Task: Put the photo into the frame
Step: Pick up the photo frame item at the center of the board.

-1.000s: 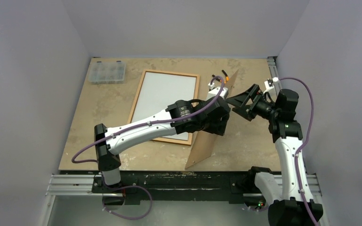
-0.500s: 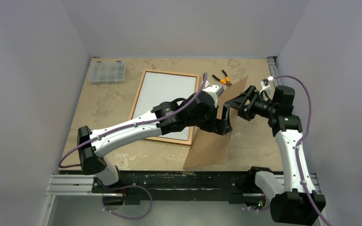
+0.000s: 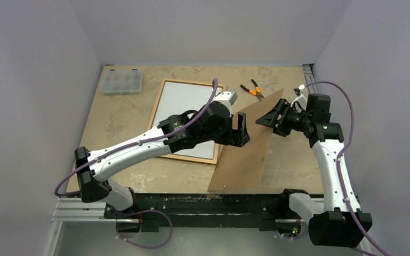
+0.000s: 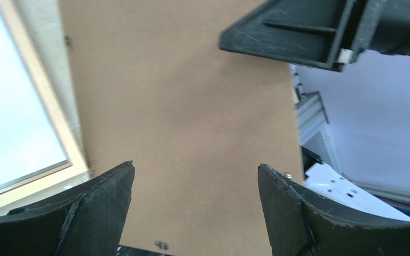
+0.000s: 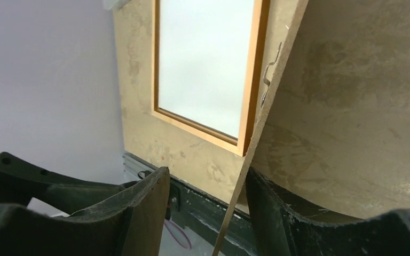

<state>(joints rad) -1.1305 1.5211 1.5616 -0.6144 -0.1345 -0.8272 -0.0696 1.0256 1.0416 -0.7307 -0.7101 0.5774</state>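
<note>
Brown hardboard fills the middle of the overhead view: a backing panel (image 3: 245,154) stands tilted on its lower edge near the desk's (image 3: 123,138) front edge, right of centre. The frame (image 3: 189,82) lies flat left of it, towards the rear, its front right corner in view just left of the panel. The photo (image 3: 179,109) fills the frame and shows only plain white. The left gripper (image 3: 241,129) reaches over the frame and faces the panel with its jaws spread wide and nothing between them. The right gripper (image 3: 264,118) meets the panel's upper right edge. Orange-handled pliers (image 3: 252,89) lie at the rear, just behind the panel. A clear plastic box (image 3: 120,81) sits in the rear left corner.

From the left wrist, the left gripper (image 4: 195,168) gapes before the bare panel (image 4: 181,96), apart from it. A finger (image 4: 299,32) of the right gripper juts in at top right. The frame's moulding (image 4: 45,101) and the white photo (image 4: 10,117) show at left.

From the right wrist, the right gripper (image 5: 205,176) straddles the panel's thin edge (image 5: 278,32), where a small metal clip shows. Its jaws are partly apart, one finger at the board and a clear gap on the other side. Beyond lie the frame (image 5: 254,53), the photo (image 5: 208,58) and the mottled desk (image 5: 352,106).
</note>
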